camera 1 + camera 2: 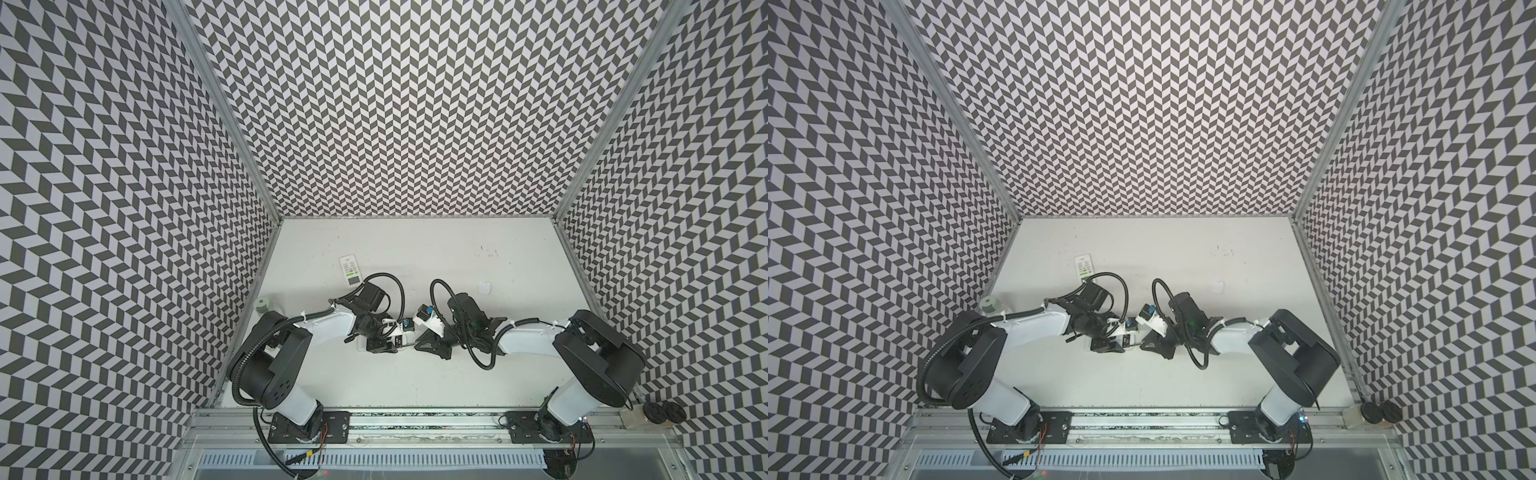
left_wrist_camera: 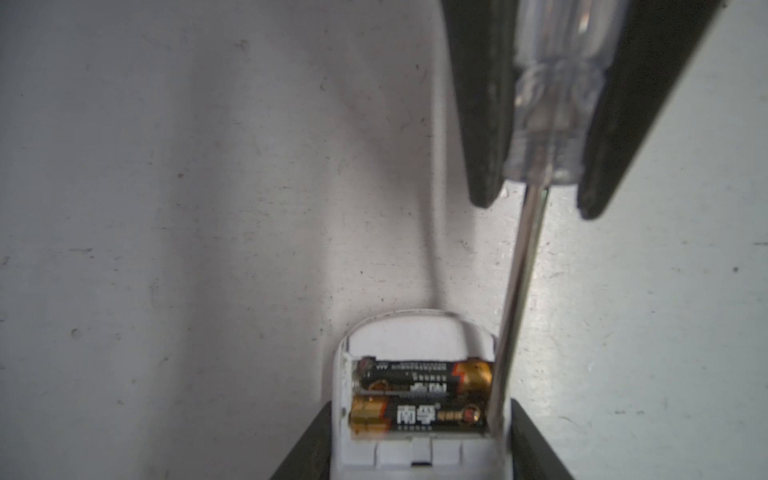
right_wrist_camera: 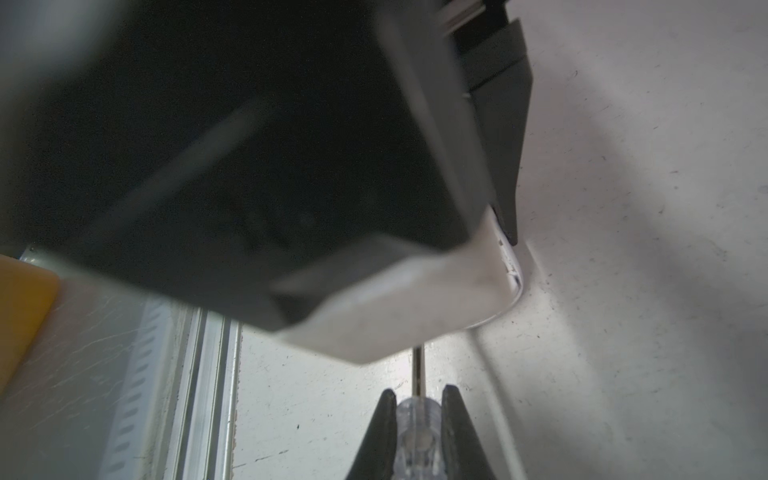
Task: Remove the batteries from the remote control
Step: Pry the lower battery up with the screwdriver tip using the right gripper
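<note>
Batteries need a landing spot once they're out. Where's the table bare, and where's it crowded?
Crowded: the middle, where the left claw holds the remote control and the right claw the screwdriver; a second remote lies far left. Bare: the table's far stretch below the back wall, and the near strip between claws and front rail.

Walls [image 1: 415, 104] filling the upper frame in both top views: black-and-white chevron pattern; table [image 1: 415, 374] off-white, speckled; remote control [image 2: 415, 336] white; batteries [image 2: 415, 415] black with gold ends; screwdriver [image 2: 557, 104] clear handle, silver shaft.
</note>
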